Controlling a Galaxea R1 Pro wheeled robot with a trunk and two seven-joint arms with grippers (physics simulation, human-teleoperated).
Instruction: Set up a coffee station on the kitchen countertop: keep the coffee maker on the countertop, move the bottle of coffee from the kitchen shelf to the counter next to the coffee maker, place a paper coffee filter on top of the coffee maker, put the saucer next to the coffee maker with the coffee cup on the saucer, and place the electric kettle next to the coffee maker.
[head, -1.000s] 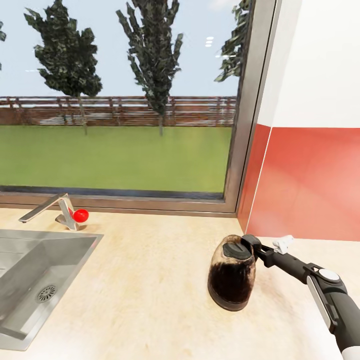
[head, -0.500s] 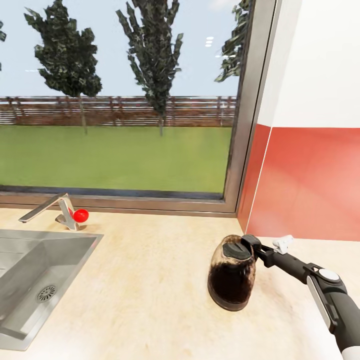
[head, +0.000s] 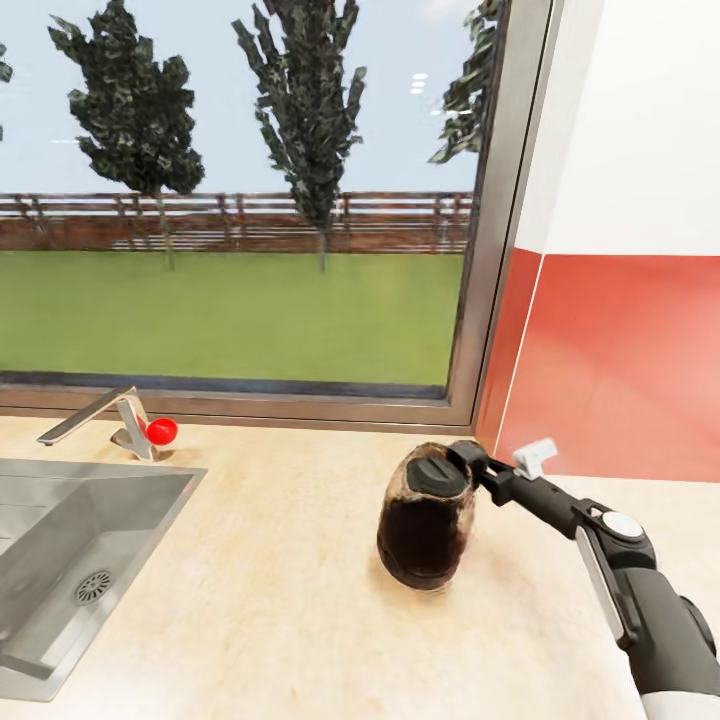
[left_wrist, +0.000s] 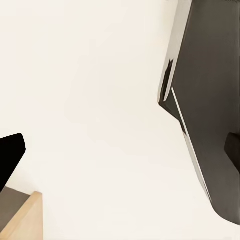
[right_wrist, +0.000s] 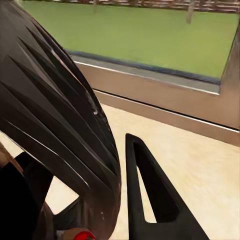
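Note:
The electric kettle (head: 425, 525), a rounded metal pot with a black lid and dark reflections, hangs slightly tilted just over the pale countertop (head: 270, 570), right of the sink. My right gripper (head: 472, 463) is shut on its black handle, with the arm reaching in from the lower right. In the right wrist view the ribbed black handle (right_wrist: 55, 125) looms close between the dark fingers (right_wrist: 150, 195). My left gripper (left_wrist: 120, 152) faces a white wall, its fingertips wide apart at the frame's edges.
An inset grey sink (head: 70, 560) with a metal faucet (head: 100, 415) and red knob (head: 161, 431) lies at the left. A large window runs behind the counter. A red wall panel (head: 620, 360) bounds the right corner. A dark grey slab (left_wrist: 205, 100) hangs near the left gripper.
The right gripper has carried the kettle to the left and away from the red panel, lifting it a little. The sink and faucet have not moved.

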